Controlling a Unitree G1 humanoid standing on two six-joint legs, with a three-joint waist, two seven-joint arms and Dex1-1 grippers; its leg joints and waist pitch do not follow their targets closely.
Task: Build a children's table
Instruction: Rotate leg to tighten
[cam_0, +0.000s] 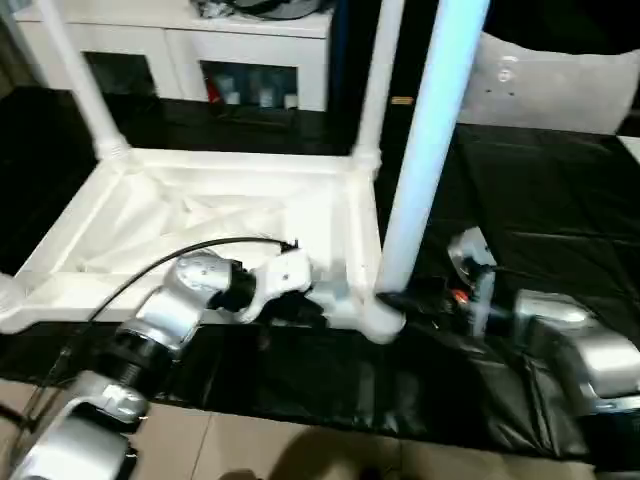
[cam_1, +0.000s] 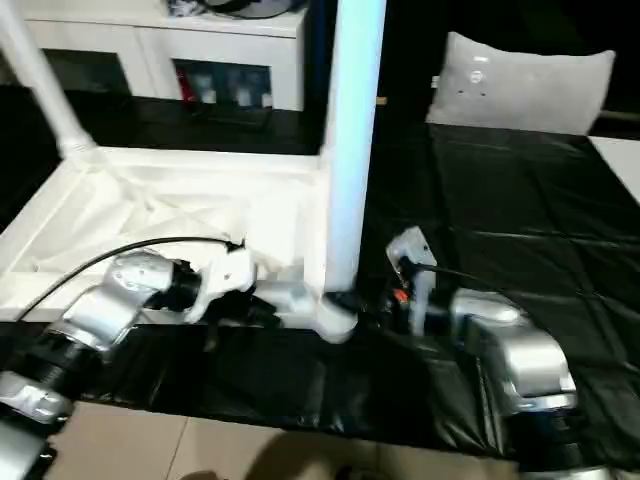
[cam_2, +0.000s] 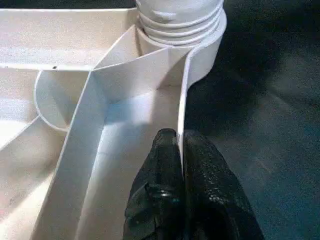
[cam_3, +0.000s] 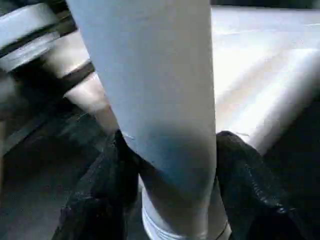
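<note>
The table top (cam_0: 215, 225) lies upside down on the black-covered bench (cam_0: 540, 190), ribbed underside facing up, its long axis running across the robot's front from left to right. Three legs stand upright from corner sockets, long axes vertical, rising out of the frame. The near leg (cam_0: 425, 150) stands in the near right socket (cam_0: 380, 320); its lower end tapers into the ringed collar of that socket. The far right leg (cam_0: 375, 85) and the far left leg (cam_0: 80, 80) stand at the two back corners. The near left corner sits at the edge of the head views.

The left end effector (cam_2: 181, 150) is clenched on the near rim (cam_2: 184, 95) of the top, just left of the near right socket. In the left wrist view its two black fingers (cam_2: 162, 170) are pressed together with the thin upright wall of the rim pinched between them, one finger inside the rib pocket and the other outside over the bench.

The right end effector (cam_3: 170, 165) straddles the near leg low down, just above the socket collar. In the right wrist view a black finger (cam_3: 245, 185) lies on each side of the tube, both close against it or touching it; the jaws stand about half open at the width of the leg, grasping it.

Behind the bench stands a white cabinet (cam_0: 250, 45), and a white board (cam_1: 520, 85) leans at the far right.
</note>
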